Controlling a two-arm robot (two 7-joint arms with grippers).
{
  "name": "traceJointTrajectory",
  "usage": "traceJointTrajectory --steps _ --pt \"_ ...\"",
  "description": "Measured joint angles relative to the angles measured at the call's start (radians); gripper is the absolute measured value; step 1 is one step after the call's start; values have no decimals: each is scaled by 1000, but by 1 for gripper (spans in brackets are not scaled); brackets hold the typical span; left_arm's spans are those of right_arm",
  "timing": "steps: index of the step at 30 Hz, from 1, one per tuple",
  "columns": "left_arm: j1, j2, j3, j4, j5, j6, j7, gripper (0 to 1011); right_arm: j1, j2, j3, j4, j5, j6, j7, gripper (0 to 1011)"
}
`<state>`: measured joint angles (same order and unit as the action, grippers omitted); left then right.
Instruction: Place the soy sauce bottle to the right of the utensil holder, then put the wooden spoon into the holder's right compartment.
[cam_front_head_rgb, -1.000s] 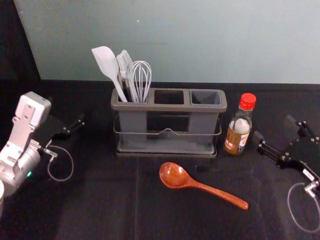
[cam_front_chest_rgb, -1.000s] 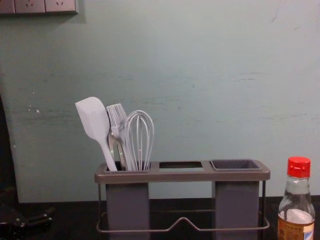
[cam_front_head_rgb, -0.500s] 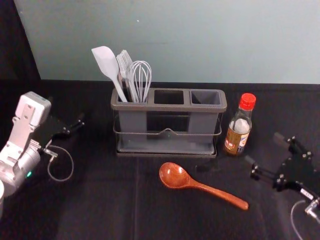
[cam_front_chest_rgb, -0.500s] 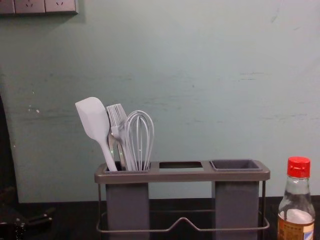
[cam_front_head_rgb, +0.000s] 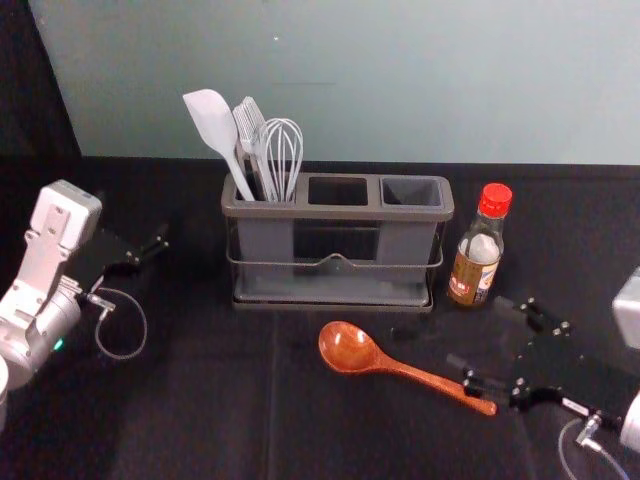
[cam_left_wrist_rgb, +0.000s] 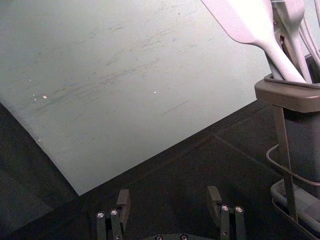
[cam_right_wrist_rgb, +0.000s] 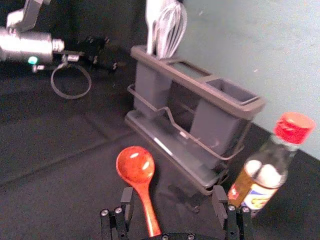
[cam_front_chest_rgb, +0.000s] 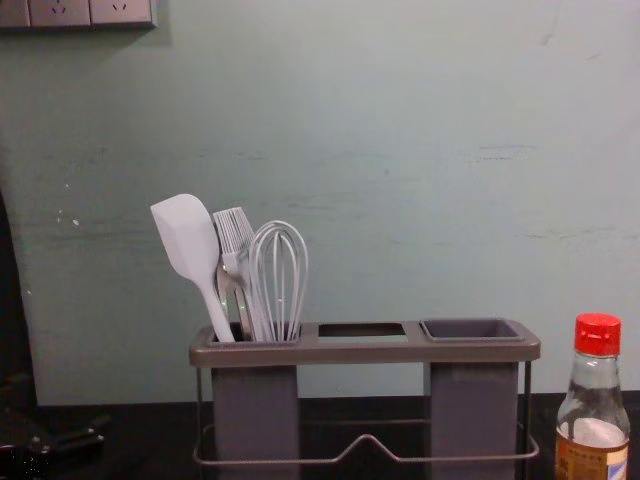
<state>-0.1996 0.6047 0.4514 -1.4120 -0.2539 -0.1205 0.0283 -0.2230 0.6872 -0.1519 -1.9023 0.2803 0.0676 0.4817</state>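
Above black cloth (cam_front_head_rgb: 210, 410) hang right gripper (cam_front_head_rgb: 479, 333) near spoon (cam_front_head_rgb: 348, 347) and left gripper (cam_front_head_rgb: 133, 219) left of holder (cam_front_head_rgb: 337, 214), jaws apart.

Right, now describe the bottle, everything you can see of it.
The bottle looks like clear glass, with a ribbed red cap on a narrow neck. Its lower part is brown, with a coloured label, and a whitish patch shows above the brown. It stands upright on the black table, right of the holder, with a gap between them. The right gripper is open in front of it, not holding it.
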Motion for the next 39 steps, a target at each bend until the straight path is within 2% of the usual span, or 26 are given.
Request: traceJointTrajectory --steps 2,3,7,13,19,22,28,29,36,39 --pt "0 0 0 0 0 0 0 1005 15 7 -17 1 -12 19 4 1003" --pt "0 0 0 0 0 0 0 1005 32 15 -36 1 -24 43 6 1003" --pt "0 0 0 0 0 0 0 1005 72 33 -75 -8 -53 111 12 1003" --pt "0 0 0 0 0 0 0 1005 134 54 -120 -22 -64 202 39 1002" --pt "0 0 0 0 0 0 0 1005 233 81 -204 -30 -103 303 86 1003" --pt "0 0 0 0 0 0 0 1005 265 84 -229 -30 -111 335 103 1003" --pt "0 0 0 0 0 0 0 1005 362 75 -305 -13 -141 420 139 1002" --pt "0 0 0 0 0 0 0 1005 362 75 -305 -13 -141 420 139 1002" --pt "0 0 0 0 0 0 0 1005 469 50 -383 32 -166 493 187 1003" --pt "0 0 0 0 0 0 0 1005 494 44 -403 45 -174 504 195 1003"
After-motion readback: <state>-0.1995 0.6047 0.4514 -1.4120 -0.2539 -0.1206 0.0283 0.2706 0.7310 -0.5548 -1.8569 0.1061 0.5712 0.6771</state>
